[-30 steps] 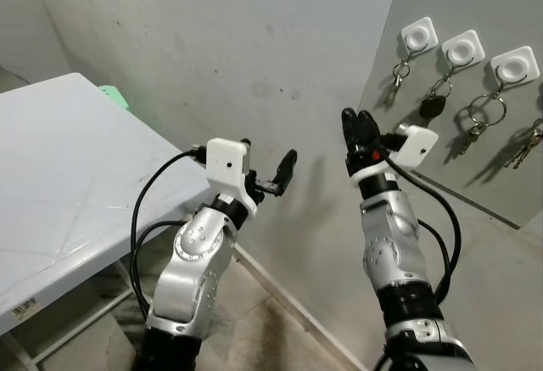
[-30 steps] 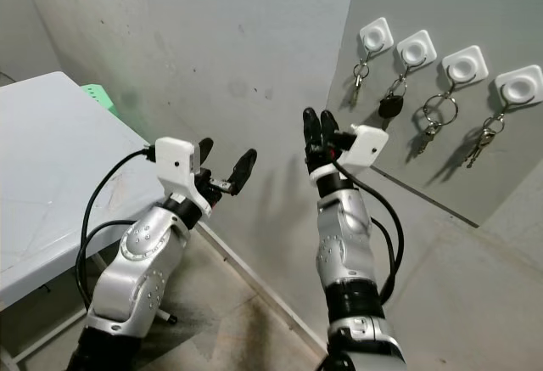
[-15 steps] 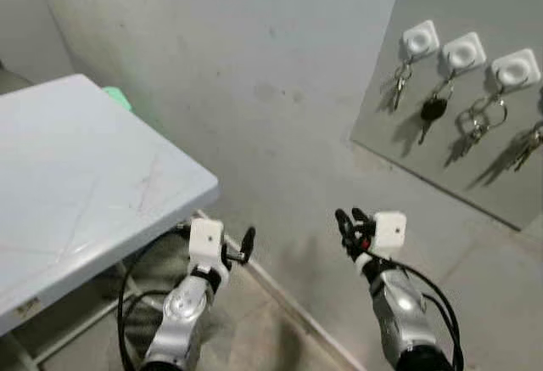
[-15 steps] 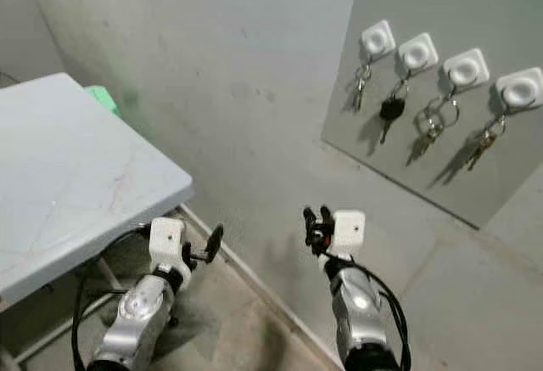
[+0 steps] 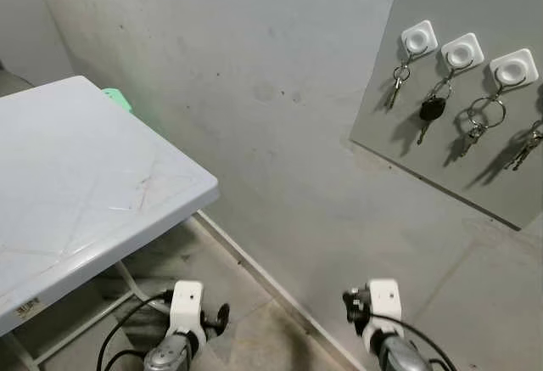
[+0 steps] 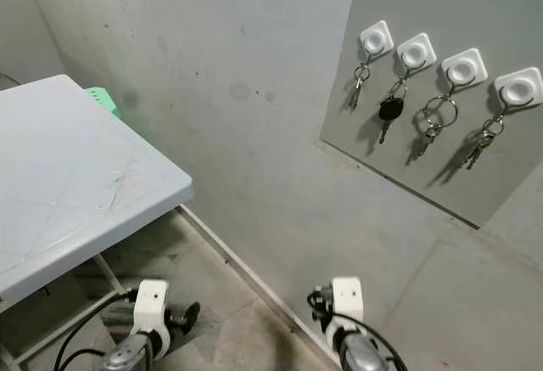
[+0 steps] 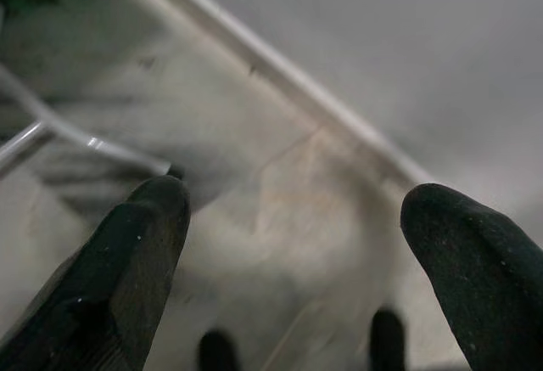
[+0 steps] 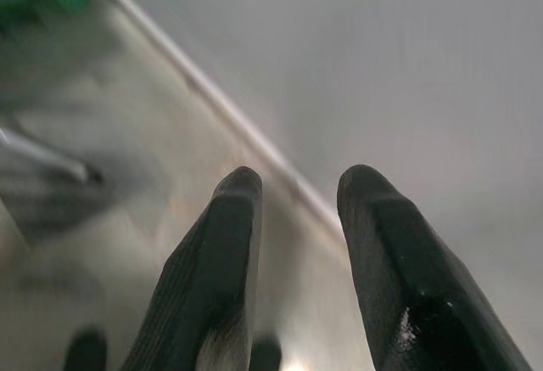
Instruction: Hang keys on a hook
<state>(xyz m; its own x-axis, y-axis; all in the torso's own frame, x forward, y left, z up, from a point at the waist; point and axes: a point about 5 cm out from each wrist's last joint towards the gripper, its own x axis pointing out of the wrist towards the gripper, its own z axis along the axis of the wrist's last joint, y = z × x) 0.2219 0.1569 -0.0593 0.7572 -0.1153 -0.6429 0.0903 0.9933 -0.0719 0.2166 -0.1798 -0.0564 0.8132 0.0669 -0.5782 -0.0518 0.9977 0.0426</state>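
1. Your left hand [image 7: 293, 218] sits low at the bottom of the head views, beside the leg of the white counter [image 5: 102, 184]; its wrist view shows the two black fingers [image 7: 140, 244] spread wide apart with bare floor between them, nothing gripped
2. Your right hand [image 8: 297, 193] is low as well, near the foot of the wall; its fingers [image 8: 229, 244] stand a narrow gap apart, with nothing held between them
3. The grey board [image 6: 441, 167] leans on the wall to your right. Four white hooks [image 6: 416, 50] run in a row along its top
4. Every hook carries keys: first hook a small set of keys [image 6: 356, 87], second a black-headed key [image 6: 389, 109], third a bunch on large rings [image 6: 431, 125], fourth another small bunch [image 6: 479, 146]. All hang free against the board, apart from each other
5. Both hands are well apart from the board and the keys
6. A green object [image 5: 114, 97] shows behind the counter's far edge, against the wall; you cannot tell what it is
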